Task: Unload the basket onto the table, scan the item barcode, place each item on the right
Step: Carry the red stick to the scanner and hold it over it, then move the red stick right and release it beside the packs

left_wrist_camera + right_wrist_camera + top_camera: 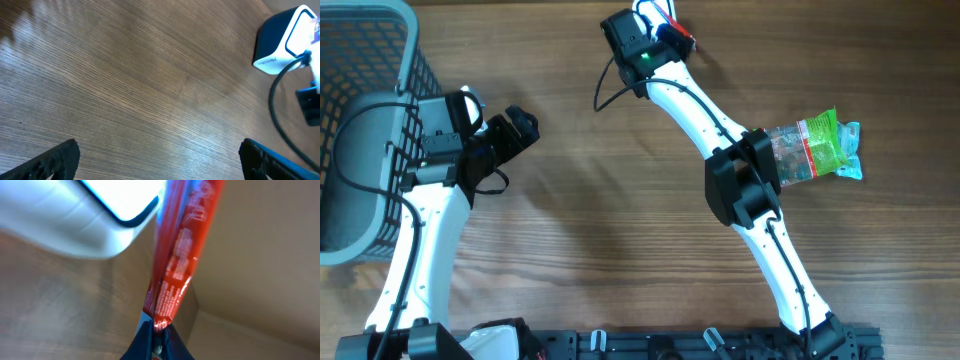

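A red packet (180, 255) hangs pinched by its lower edge in my right gripper (159, 330), which is shut on it. The packet stands upright right beside a white barcode scanner with a black-rimmed face (75, 220). From overhead, the right gripper (665, 40) is at the table's far edge with the red packet (680, 38) showing at its tip. My left gripper (520, 125) hovers open over bare wood at the left. In the left wrist view that gripper (160, 155) holds nothing, and the scanner (280, 42) lies ahead to the right.
A grey mesh basket (360, 130) stands at the table's left edge, beside the left arm. A green and clear bag (815, 148) lies on the table at the right, next to the right arm's elbow. A black cable (280, 115) curves down from the right arm's wrist.
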